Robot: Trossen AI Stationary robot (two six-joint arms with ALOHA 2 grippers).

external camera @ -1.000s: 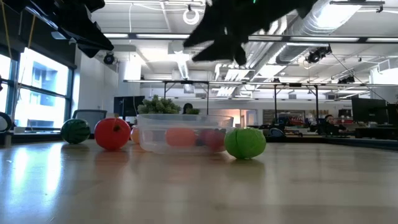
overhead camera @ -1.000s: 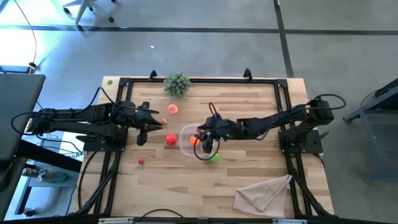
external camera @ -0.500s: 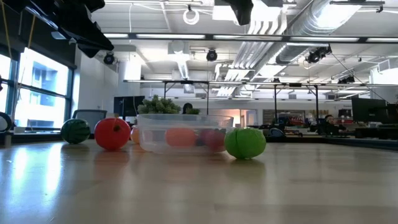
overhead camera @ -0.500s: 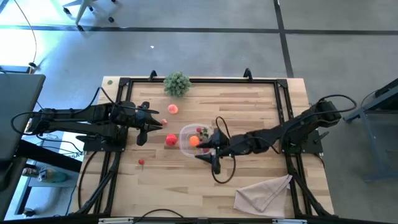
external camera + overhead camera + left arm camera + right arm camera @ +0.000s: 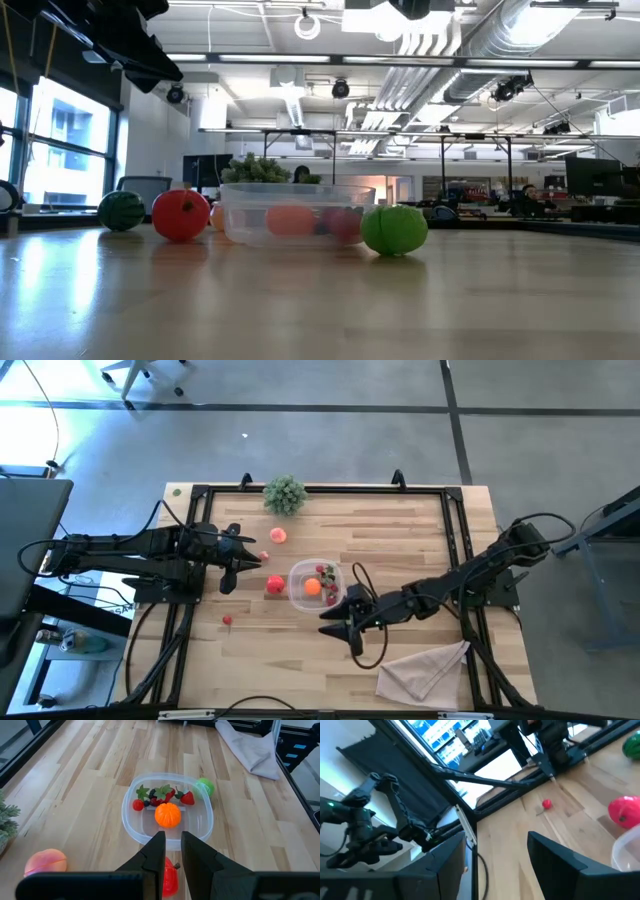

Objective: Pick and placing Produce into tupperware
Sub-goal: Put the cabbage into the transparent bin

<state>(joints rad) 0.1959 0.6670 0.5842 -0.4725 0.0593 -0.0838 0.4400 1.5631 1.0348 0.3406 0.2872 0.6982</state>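
the tupperware (image 5: pixel 318 585) sits near the middle of the table (image 5: pixel 400 530), clear and shallow. inside it lie an orange (image 5: pixel 167 815), two strawberries (image 5: pixel 187 797) with leafy tops and a small red berry (image 5: pixel 138 805). no writing can be read on any of it.

a green ball (image 5: pixel 394 229) rests just outside the tub's wall, touching or nearly touching it. a red tomato (image 5: pixel 274 586) lies just beside the tub on the left arm's side, a peach (image 5: pixel 278 535) a little further off toward the sprig (image 5: pixel 285 494), and a tiny red berry (image 5: pixel 228 620) sits apart near the table's left edge. in the low view a dark green ball (image 5: pixel 121 211) shows beyond the tomato. a beige cloth (image 5: pixel 422 672) is crumpled at the table's near right corner.

the right gripper (image 5: pixel 340 628) hangs above bare wood just beside the tub, between it and the cloth, its fingers half open and holding nothing. the left gripper (image 5: pixel 243 560) hovers near the tomato, its fingers (image 5: pixel 156 852) almost together with only a thin gap, gripping nothing. a cable loops under the right arm.
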